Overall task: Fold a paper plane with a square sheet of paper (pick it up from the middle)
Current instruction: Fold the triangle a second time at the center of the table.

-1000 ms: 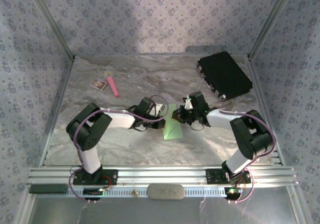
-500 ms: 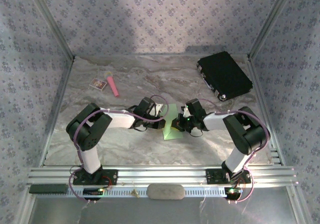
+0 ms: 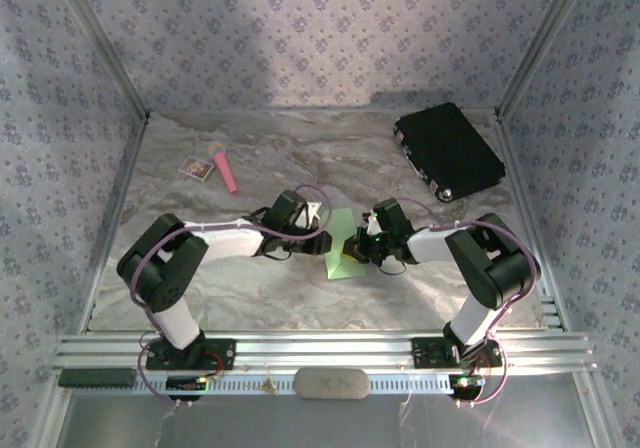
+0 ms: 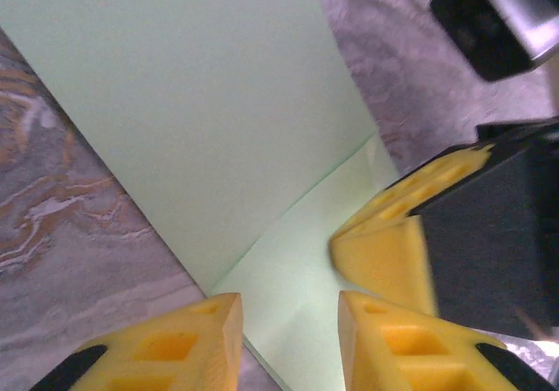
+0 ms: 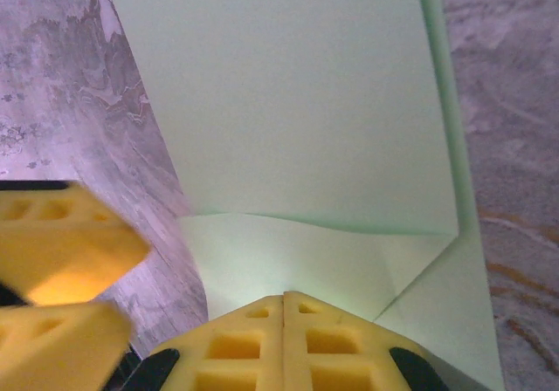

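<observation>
The thin lime-green square sheet of paper (image 3: 345,255) is found near the middle of the grey marbled tabletop (image 3: 250,293), a little toward its near edge, between the two arms. It is already creased: folded layers and a diagonal fold line are seen from both wrists, so an early fold is judged to be in hand, with no dart shape formed yet.

The left gripper (image 4: 288,312) is seen with its yellow fingers parted over the paper, and nothing is gripped between them. The right gripper (image 5: 284,308) is seen with its fingers pressed together, their tips at the paper's folded edge; whether a layer is pinched cannot be told.

For the next move, the paper should be kept pinned by one gripper while the flap is taken at its edge by the other and pressed flat along the crease.
</observation>
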### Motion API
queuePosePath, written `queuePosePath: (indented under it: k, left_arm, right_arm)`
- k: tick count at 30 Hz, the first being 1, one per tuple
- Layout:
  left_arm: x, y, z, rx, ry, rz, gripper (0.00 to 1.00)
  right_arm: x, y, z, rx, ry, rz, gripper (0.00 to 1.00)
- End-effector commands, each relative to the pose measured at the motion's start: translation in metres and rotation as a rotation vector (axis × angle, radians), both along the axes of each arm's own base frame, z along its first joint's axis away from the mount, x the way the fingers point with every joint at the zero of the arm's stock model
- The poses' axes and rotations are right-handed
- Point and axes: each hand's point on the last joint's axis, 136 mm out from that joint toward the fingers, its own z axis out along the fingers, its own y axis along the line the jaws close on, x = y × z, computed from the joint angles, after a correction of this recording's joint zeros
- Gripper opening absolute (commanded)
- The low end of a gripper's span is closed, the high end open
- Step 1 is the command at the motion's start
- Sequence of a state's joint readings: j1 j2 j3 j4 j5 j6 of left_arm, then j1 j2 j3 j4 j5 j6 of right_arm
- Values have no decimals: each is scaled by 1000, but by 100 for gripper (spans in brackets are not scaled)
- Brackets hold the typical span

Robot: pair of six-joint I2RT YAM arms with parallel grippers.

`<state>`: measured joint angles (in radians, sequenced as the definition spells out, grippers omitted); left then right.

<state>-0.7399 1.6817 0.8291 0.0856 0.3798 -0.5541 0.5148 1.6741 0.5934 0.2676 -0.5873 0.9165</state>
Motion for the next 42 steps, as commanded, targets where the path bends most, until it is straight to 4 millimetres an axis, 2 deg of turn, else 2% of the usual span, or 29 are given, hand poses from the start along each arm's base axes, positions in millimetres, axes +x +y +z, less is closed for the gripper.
queuePosePath:
  k: [1, 5, 9, 14, 22, 32, 42]
  left_arm:
    - [-1, 0, 28, -43, -8, 33, 32]
    - [-18, -11, 36, -88, 29, -22, 15]
    - [-39, -24, 30, -96, 93, -104, 4]
    - [-52, -35, 17, -119, 165, -158, 3]
    - [-55, -49, 7, -116, 182, -196, 4]
    - [-51, -42, -25, -40, 189, -169, 5]
    - [-68, -24, -43, 9, 233, -179, 6]
  right_arm:
    - [-11, -18, -29, -111, 87, -47, 0]
    - [-11, -19, -28, -112, 83, -50, 0]
    - [-11, -19, -27, -112, 83, -54, 0]
    - [-11, -20, -27, -113, 82, -55, 0]
    - [-12, -21, -28, -115, 84, -60, 0]
    - [-12, -21, -29, -113, 86, -63, 0]
    - [-14, -24, -32, -121, 95, -67, 0]
